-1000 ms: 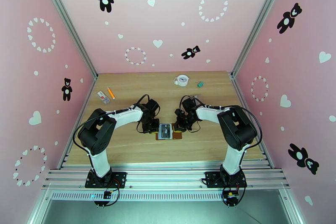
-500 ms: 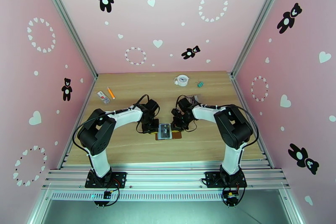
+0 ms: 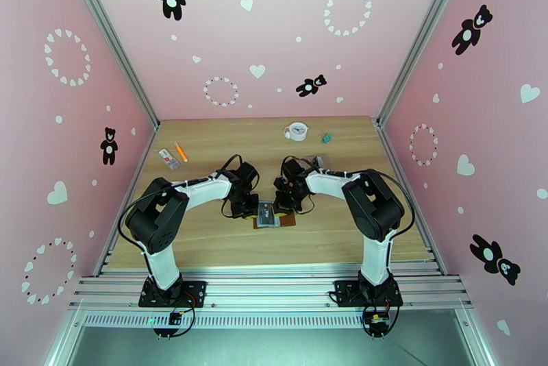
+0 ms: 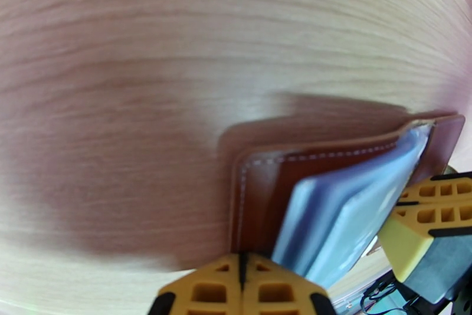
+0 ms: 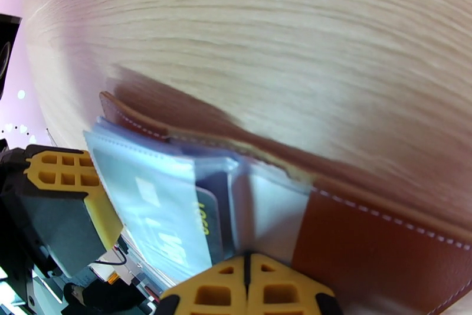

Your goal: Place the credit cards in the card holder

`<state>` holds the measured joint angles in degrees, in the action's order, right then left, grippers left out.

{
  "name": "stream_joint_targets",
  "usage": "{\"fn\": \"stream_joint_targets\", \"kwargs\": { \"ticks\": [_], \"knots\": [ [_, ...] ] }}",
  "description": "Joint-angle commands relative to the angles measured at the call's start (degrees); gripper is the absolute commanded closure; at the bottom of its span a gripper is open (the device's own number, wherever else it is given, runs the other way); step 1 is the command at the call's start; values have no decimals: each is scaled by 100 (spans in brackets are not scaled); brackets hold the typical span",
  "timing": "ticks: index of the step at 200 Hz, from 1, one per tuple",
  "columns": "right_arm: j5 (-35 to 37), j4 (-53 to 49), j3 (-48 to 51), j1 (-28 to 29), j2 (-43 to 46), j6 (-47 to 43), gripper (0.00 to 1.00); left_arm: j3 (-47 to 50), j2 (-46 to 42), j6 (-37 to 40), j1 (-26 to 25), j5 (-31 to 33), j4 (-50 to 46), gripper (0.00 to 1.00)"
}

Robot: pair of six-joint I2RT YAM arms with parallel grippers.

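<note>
Guessing the card holder point(image 4: 262, 186) just ahead of the closed, seemingly empty left gripper point(image 4: 242, 278) and right gripper point(image 5: 248, 278) was floppy; slick credit cards point(image 5: 205, 216) needed edge pinches.

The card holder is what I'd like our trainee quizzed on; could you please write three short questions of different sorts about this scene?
1. True or false: the card holder lies at the far edge of the table.
2. Its leather is: A green, B brown, C white.
3. Fill in: the left end effector and right end effector both have jaws ____.
Key: 1 false, it lies between the two end effectors; 2 B; 3 shut.
</note>
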<state>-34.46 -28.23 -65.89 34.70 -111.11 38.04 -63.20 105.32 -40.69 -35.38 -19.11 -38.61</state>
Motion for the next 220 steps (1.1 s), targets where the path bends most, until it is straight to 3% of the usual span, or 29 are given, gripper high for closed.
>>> {"fn": "stream_joint_targets", "kwargs": {
  "ticks": [1, 68, 158, 189, 220],
  "knots": [
    [-280, 331, -185, 238, -134, 22, 100, 212, 246, 87, -19, 137, 31, 100],
    [-355, 363, -134, 232, 184, -95, 100, 28, 50, 116, -14, 275, -194, 100],
    [74, -28, -244, 89, 406, -42, 100, -517, -460, 165, 191, 420, -1090, 83],
    [229, -160, -403, 56, 561, -55, 100, -399, -701, 193, 344, 321, -1021, 81],
    [805, -952, -998, -98, 815, -307, 99, -117, -784, 195, 374, -18, -633, 81]
  ]
}}
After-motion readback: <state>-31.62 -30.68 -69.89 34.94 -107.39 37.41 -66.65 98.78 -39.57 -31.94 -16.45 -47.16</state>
